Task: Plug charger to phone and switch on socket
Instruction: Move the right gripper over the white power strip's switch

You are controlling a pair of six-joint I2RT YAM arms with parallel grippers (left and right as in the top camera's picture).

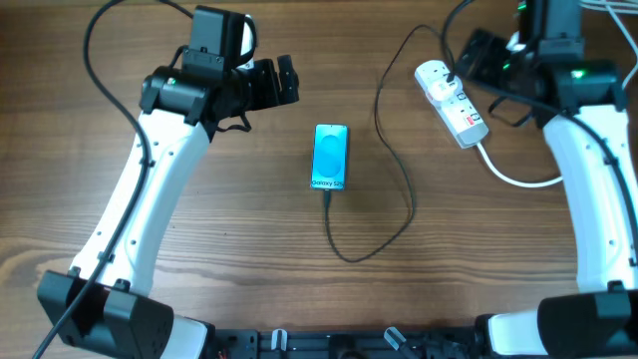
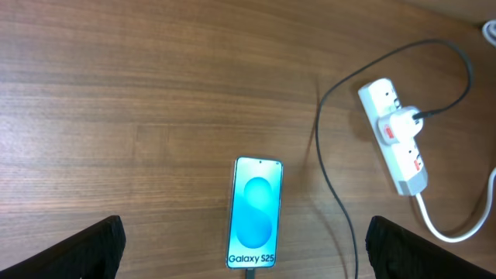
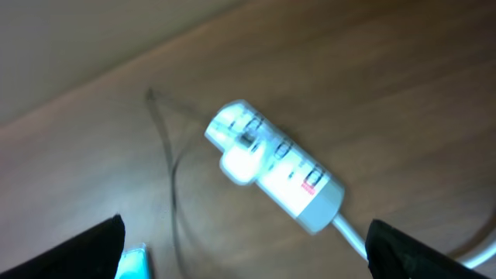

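Pictured mid-table: phone (image 1: pixel 330 157) flat and screen-up, charger (image 1: pixel 404 189) apparently seated at its text-banded end and looped away to the socket (image 1: pixel 452 103) at far right. Left gripper (image 1: pixel 287 80) poised beside the phone, spread wide and empty, probably finished there. Right gripper (image 1: pixel 467 62) hovering over the socket, likewise spread with nothing held, presumably lined up for the switch. Whether switched on, impossible to tell: markings too small, right wrist view blurred; connector joint cut off at the left wrist view's edge
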